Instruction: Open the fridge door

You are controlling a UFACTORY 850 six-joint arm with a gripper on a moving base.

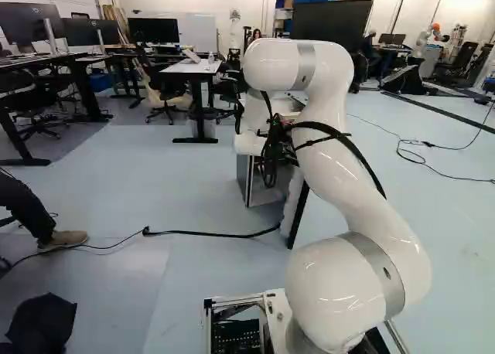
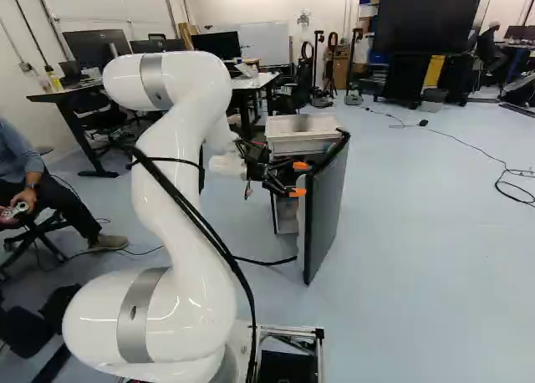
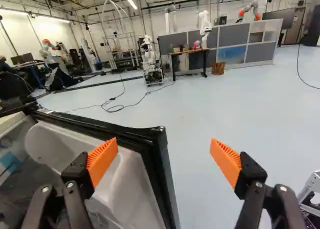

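Bright glow from strip lights [image 3: 130, 1]

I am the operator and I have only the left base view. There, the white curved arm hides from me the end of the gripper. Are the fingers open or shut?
Observer: Open. In the wrist view, the black fingers with ribbed orange pads stand wide apart.
Operator: Thank you. Is there something in the space between them?
Observer: Yes. The upright black edge of the white-lined fridge door shows between the pads in that view, nearer to the pad on the door's inner side.
Operator: I understand. And how does the outer side of this door look?
Observer: In the right base view it is a flat, dark grey panel.
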